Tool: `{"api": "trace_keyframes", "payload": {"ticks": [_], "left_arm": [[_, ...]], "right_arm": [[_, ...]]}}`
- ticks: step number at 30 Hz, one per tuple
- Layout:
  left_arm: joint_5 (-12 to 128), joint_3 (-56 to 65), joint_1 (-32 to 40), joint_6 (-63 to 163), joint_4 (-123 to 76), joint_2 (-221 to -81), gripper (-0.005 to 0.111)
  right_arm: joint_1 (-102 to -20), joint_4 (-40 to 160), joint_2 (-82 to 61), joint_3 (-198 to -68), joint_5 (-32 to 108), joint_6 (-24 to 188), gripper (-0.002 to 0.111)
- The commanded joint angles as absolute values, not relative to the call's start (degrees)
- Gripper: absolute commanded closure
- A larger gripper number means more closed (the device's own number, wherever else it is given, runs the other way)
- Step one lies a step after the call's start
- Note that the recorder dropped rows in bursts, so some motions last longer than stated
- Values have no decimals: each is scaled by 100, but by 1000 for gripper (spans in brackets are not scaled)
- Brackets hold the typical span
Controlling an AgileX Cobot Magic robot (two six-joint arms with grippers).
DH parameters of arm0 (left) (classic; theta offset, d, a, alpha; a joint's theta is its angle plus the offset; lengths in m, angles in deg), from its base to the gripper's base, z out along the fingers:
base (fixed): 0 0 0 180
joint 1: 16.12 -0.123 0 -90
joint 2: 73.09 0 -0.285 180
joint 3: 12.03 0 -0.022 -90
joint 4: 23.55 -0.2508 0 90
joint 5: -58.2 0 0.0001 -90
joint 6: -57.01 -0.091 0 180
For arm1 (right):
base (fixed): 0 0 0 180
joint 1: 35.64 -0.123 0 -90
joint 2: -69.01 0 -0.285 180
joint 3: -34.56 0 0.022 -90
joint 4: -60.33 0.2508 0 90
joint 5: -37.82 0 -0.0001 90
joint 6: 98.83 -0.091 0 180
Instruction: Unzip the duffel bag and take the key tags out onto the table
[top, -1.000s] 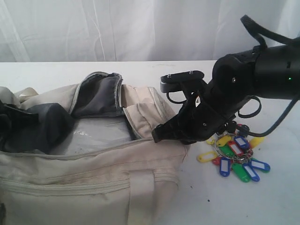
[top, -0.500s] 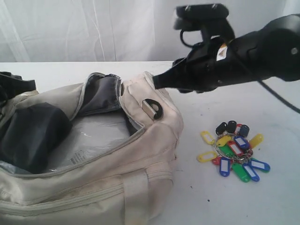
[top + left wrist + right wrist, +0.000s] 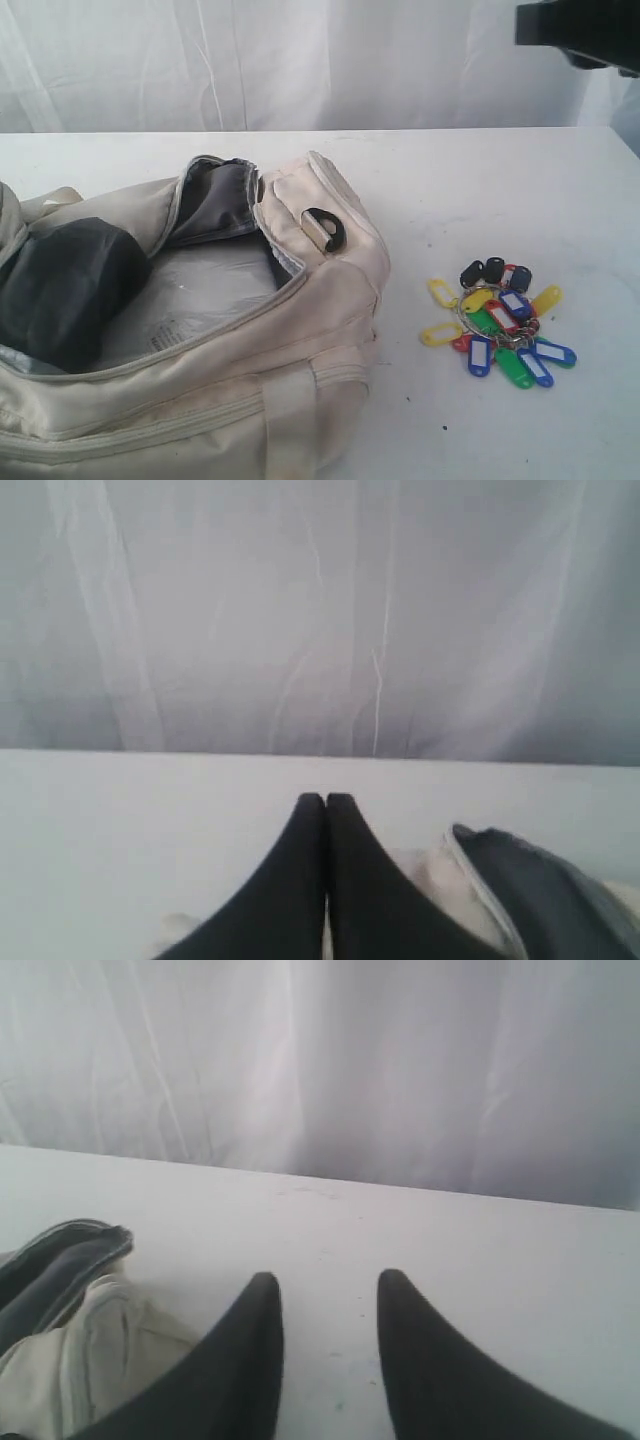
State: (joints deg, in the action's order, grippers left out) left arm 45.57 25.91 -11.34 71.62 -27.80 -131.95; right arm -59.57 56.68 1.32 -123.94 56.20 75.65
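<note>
One bunch of key tags (image 3: 500, 325) sits out on the table (image 3: 480, 180), near the duffel bag (image 3: 200, 330) but clear of its end, so I'd say the job looks basically done. The bag's unzipped and gaping, with grey lining (image 3: 215, 205) showing.

The left gripper (image 3: 326, 800) has its fingers pressed together on nothing. The right gripper (image 3: 322, 1290) has its fingers apart with a bare gap between them. Neither is touching the tags, which fits a finished drop-off.

The outside cam only catches a dark corner of the right arm (image 3: 585, 30), and the left arm isn't in it at all. The bag's far end is cut off by the frame, and I can't tell what's under the shiny plastic (image 3: 205, 295) inside.
</note>
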Motion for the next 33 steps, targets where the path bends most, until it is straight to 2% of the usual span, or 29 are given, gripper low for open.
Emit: {"api": "trace_keyframes", "payload": {"ticks": [1,3,5,15,33], "left_arm": [[6122,2571,-1148,7053,-2748,-12517,107],[6471,2581,-1137,7025,-2748,-12324,107],[6598,2620,-1137,7026,-2639,-12107,107],[7140,3067,-1137,7004,-2086,-10986,107],[7280,3120,-1137,7021,-2100,-10520,107]], "right_arm": [[-5585,5536,711,-11797,5283,7425,92],[-5502,5536,995,-11430,4994,7384,103],[-5489,5536,1247,-11087,4828,7321,108],[-5489,5536,2357,-9548,4168,7321,108],[-5489,5561,2468,-9481,4198,7321,108]]}}
